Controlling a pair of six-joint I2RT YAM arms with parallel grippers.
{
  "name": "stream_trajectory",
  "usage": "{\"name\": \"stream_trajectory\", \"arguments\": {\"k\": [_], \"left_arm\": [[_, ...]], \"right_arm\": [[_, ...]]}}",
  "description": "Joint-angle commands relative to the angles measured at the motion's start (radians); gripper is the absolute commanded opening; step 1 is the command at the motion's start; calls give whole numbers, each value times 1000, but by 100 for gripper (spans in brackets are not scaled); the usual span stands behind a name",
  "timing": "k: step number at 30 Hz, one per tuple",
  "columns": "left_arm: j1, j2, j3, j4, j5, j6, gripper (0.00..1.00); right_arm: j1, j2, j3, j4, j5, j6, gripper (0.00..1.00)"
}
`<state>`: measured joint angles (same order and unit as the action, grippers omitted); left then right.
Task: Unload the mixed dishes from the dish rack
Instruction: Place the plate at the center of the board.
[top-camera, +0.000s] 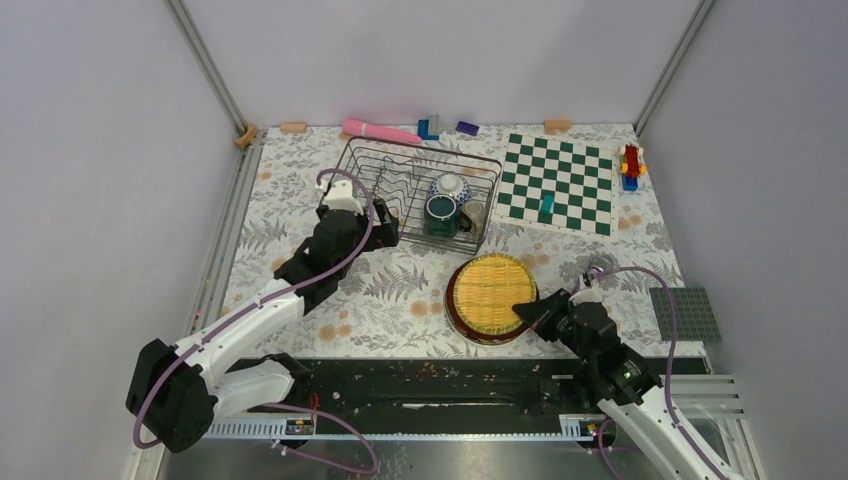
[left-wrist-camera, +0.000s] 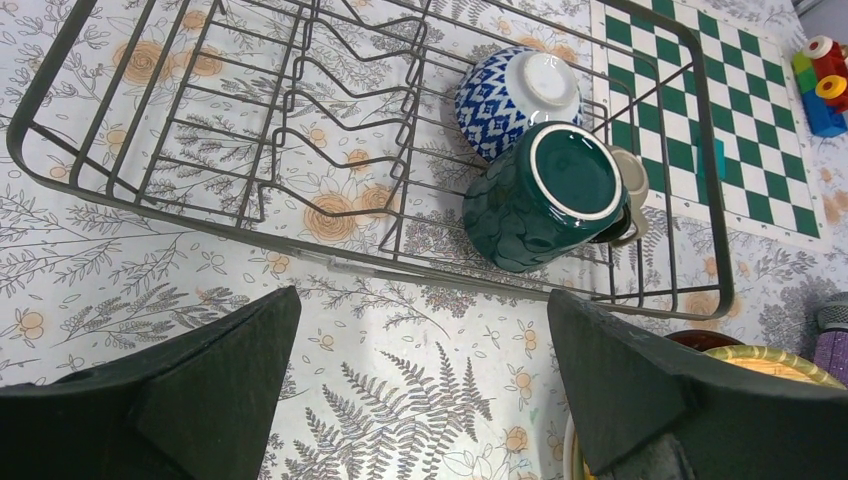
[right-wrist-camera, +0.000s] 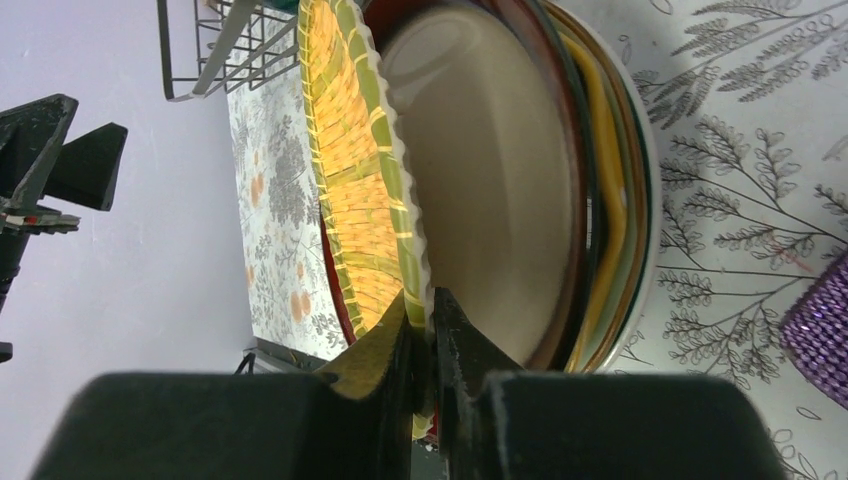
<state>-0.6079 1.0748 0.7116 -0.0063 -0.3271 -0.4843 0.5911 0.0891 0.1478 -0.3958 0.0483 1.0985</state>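
Observation:
The dark wire dish rack (top-camera: 370, 165) stands at the back centre, its plate tines bare. In its right end lie the dark green mug (top-camera: 440, 215), the small patterned bowl (top-camera: 449, 186) and the small beige cup (top-camera: 474, 215). My left gripper (top-camera: 385, 237) is open and empty, just in front of the rack's front rim (left-wrist-camera: 400, 268); the mug (left-wrist-camera: 545, 195) and bowl (left-wrist-camera: 515, 95) are beyond it. My right gripper (right-wrist-camera: 430, 330) is shut on the edge of the yellow woven-look plate (top-camera: 490, 293). That plate is tilted over the stacked cream plate with the dark red rim (right-wrist-camera: 490, 190) and the yellow plate (right-wrist-camera: 610, 220).
The green-and-white chessboard (top-camera: 558, 183) lies right of the rack with a teal piece (top-camera: 546, 208) on it. A purple cylinder (right-wrist-camera: 820, 330) stands right of the plate stack. A grey baseplate (top-camera: 685, 313), toy bricks (top-camera: 631, 165) and a pink object (top-camera: 380, 131) lie at the edges.

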Motion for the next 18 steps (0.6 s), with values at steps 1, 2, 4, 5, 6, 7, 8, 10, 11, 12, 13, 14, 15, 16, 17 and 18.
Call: {"name": "stream_trajectory", "arguments": {"k": [1,2,4,5,6,7,8,10,11,12,13,14,15,16,17,18], "left_arm": [[1,9,40,29,-30,24,99],[1,10,41,29,-30,25,99],[0,13,42,29,-30,27,99],[0,15,43,28,-30,27,99],[0,16,44,28,-30,27,99],[1,19,45,28,-27,28,99],[0,20,46,28,-25,29,99],[0,23,47,28,-22,29,99],[0,25,48,28,-21,30,99],[0,26,49,27,-20,30,99],[0,27,49,27,-21,30,99],[0,28,49,27,-19,30,99],[0,29,49,28,-18,32,99],[1,31,49,29,-19,33,99],[1,32,49,29,-18,32,99],[1,33,50,29,-16,32,99]], "right_arm": [[6,-14,53,0,39,45,7],[6,-14,54,-7,40,48,8],[6,-13,56,-16,43,53,10],[5,-13,57,-22,45,55,11],[5,-12,57,-26,48,56,13],[5,-11,58,-34,52,57,15],[5,-8,58,-41,55,61,17],[5,-2,58,-48,55,64,18],[6,2,59,-49,53,64,19],[5,5,60,-49,52,64,21],[5,11,62,-50,49,64,23],[4,14,63,-50,48,63,24],[5,21,65,-50,49,61,26],[6,25,66,-50,52,60,28],[5,28,65,-49,54,58,30],[5,31,65,-50,58,58,31]]}}
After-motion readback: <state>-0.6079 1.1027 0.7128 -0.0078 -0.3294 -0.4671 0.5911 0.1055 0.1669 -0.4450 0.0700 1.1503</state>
